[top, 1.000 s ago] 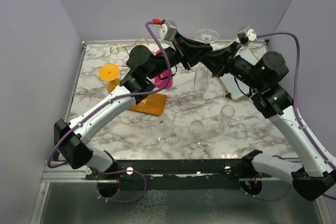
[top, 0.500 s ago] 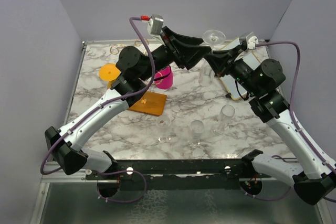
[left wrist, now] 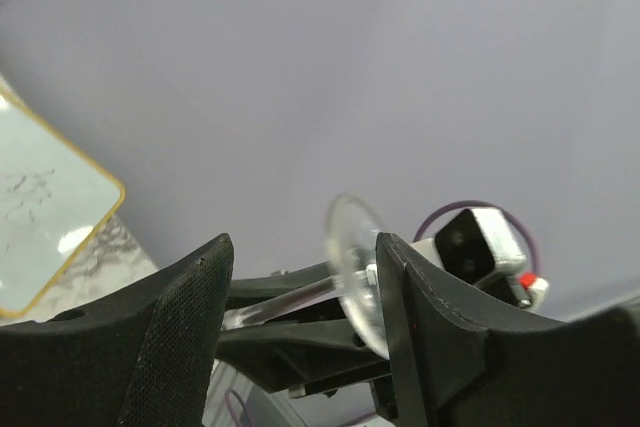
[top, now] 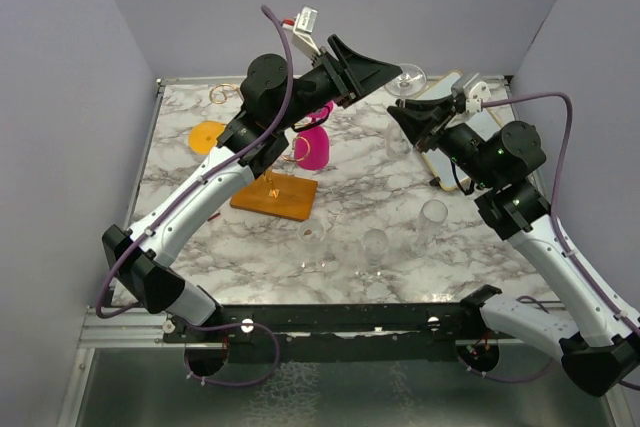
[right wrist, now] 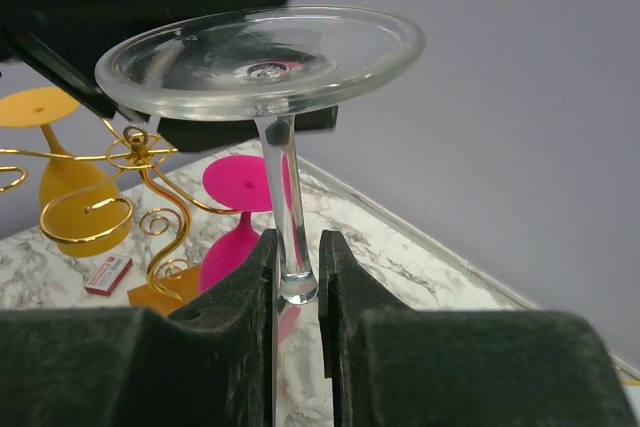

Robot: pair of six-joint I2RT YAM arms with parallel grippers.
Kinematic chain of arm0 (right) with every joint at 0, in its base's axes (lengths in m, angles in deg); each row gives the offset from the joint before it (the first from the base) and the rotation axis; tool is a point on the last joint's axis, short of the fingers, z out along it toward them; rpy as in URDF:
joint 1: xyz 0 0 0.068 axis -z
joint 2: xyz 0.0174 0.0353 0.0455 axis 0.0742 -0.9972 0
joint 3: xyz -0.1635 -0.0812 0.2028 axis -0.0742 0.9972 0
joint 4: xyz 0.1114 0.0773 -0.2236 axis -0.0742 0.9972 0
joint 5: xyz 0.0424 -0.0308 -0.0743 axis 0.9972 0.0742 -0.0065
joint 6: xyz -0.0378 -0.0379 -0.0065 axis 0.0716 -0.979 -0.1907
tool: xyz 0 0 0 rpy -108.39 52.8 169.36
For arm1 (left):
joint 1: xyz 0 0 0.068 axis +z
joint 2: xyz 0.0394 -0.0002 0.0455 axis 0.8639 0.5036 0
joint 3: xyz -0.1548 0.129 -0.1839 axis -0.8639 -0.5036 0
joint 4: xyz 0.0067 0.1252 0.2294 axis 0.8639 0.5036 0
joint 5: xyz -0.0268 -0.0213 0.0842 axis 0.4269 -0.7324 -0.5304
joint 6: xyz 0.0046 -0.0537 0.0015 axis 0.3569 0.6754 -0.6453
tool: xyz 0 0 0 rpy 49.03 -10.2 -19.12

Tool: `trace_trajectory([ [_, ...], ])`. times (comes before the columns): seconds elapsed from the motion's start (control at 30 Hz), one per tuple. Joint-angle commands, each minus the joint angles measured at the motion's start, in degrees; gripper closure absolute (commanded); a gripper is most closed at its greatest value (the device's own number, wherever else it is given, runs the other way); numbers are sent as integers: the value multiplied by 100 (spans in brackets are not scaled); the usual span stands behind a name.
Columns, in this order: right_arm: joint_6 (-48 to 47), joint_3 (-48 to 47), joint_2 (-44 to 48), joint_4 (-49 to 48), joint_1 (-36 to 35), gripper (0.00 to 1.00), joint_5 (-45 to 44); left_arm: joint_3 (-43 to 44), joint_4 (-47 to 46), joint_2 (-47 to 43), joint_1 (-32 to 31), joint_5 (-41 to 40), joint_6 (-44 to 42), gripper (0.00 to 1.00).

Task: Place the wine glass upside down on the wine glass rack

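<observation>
Right wrist view showed the right gripper (right wrist: pixel 296 285) clamped on the stem of the wine glass (right wrist: pixel 262 52) beside the wine glass rack (right wrist: pixel 137 159), while the left gripper (left wrist: pixel 302 259) stood open around its foot and could have knocked it askew.

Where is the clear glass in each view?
Top external: upper middle, the glass is upside down between the two arm tips.
Left wrist: centre, the glass shows its foot obliquely between the left gripper's spread fingers.
Right wrist: centre, the glass has its stem pinched in the right gripper, foot on top.
Shared landmark: the left gripper; in the right wrist view it is the black shape behind the foot.
</observation>
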Motion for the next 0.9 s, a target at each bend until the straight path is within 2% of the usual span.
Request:
trace_trajectory([
  [0.0, -195, 41, 102, -400, 20, 99, 54, -96, 320, -55, 4, 31, 264, 40],
  [0.17, -222, 87, 65, -409, 19, 99, 69, -79, 352, -37, 26, 86, 250, 43],
  [0.23, -247, 91, 25, -423, 20, 99, 81, -48, 348, 10, 23, 175, 270, 47],
  [0.5, -299, 22, -188, -419, 21, 99, 41, -40, 416, 21, 30, 290, 275, 79],
  [0.63, -238, 21, -221, -409, 25, 99, 38, -67, 397, -13, 66, 298, 306, 99],
  [0.77, -110, 17, -211, -342, 19, 99, 40, -41, 197, -22, 165, 301, 431, 100],
  [0.87, 15, -21, -191, -205, 21, 85, -7, 117, 57, 62, 241, 294, 525, 100],
])
